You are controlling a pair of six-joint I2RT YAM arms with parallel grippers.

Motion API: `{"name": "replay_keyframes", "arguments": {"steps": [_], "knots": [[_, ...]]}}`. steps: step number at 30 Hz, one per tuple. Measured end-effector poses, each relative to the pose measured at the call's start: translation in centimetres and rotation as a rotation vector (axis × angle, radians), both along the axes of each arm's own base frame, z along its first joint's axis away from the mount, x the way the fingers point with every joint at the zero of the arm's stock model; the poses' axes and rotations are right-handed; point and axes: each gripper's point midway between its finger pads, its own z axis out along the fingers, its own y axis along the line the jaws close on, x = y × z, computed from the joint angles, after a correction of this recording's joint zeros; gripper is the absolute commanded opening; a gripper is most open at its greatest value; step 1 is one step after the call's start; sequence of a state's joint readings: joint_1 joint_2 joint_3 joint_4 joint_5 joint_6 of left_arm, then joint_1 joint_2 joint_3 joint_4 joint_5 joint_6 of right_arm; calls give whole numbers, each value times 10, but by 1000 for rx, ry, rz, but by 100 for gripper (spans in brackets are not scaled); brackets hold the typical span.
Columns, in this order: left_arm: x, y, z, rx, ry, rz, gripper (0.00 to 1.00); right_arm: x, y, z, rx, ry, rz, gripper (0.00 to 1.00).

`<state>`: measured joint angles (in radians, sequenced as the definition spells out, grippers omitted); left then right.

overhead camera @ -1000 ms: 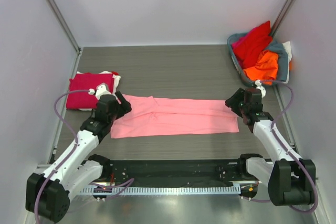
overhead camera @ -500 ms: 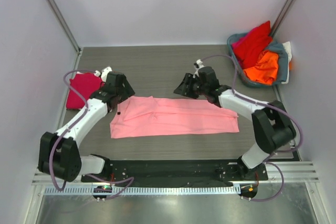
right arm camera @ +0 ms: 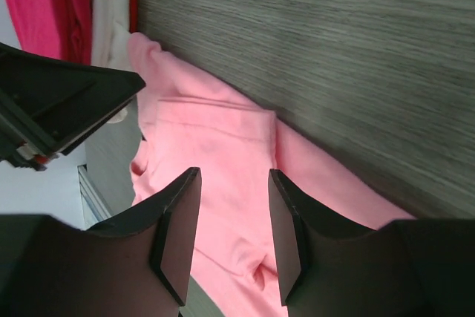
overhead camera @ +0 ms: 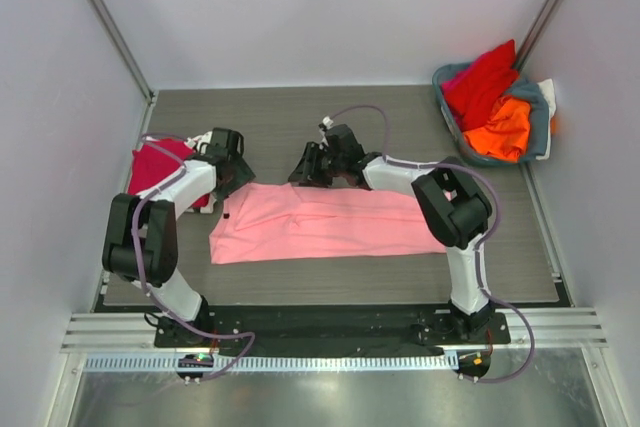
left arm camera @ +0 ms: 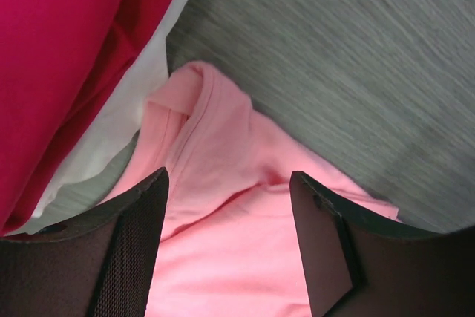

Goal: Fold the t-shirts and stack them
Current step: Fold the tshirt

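Okay, closest to me is the light pink t-shirt (overhead camera: 330, 225), lying flat on the table (overhead camera: 300, 117) as a long folded strip, running left to right across the middle. Both claws are at its far edge. My left claw (left arm camera: 228, 183) hangs over the shirt's far-left corner, released, jaws wide apart, with pink cloth showing between the fingers (left arm camera: 137, 220) and nothing pinched. My right claw (right arm camera: 231, 180) hangs further right along that same far edge, about halfway across the table. It's also released, with the fingers (right arm camera: 178, 228) spread above a fold in the pink cloth. Just left of the pink corner, by the table's left edge, is the stack: the crimson t-shirt (overhead camera: 155, 167) on top of the white t-shirt (left arm camera: 122, 113). In the far right corner the grey-blue basket (overhead camera: 541, 117) holds the red t-shirt (overhead camera: 485, 77) and the orange t-shirt (overhead camera: 500, 129), heaped loose.
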<state>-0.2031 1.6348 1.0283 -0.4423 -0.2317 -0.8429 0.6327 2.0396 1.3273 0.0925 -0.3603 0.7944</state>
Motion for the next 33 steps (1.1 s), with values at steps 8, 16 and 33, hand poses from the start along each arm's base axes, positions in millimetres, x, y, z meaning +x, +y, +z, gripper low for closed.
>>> {"name": "replay_keyframes", "arguments": {"steps": [8,16,33], "knots": [[11,12,-12,87,101,53,60,1,10,-41,-28,80,-1,46],[-7,26,-24,166,198,78,57,4,17,-36,-5,77,9,35],[-7,34,-22,214,231,90,57,2,27,-32,30,89,46,13]]}}
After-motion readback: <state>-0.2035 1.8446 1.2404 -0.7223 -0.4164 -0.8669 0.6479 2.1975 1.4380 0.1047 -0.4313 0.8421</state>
